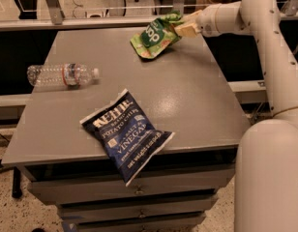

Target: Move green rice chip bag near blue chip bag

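gripper clamped on right end of green rice chip bag | green rice chip bag well apart from blue chip bag, beyond it, tilted | blue chip bag overhangs table front edge | water bottle lying left-behind blue chip bag
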Motion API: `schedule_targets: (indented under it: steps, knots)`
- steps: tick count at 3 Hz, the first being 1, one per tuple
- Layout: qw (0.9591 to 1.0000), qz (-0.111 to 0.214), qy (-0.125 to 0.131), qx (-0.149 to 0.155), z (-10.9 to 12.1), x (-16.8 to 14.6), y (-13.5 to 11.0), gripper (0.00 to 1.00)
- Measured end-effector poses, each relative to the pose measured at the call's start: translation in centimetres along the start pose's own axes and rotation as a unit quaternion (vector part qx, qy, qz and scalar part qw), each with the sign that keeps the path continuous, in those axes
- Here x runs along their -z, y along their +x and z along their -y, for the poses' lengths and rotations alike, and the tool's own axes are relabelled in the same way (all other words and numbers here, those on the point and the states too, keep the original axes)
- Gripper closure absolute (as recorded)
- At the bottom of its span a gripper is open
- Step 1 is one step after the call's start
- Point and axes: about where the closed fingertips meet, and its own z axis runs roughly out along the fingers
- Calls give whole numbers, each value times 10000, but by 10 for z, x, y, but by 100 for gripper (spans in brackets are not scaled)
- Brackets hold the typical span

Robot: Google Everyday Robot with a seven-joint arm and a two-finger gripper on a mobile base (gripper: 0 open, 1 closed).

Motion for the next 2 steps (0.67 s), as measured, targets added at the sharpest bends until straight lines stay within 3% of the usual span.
schedule_targets:
  steps: [2]
  knots:
    - [9996, 113, 74, -242, -16, 63, -27, 100]
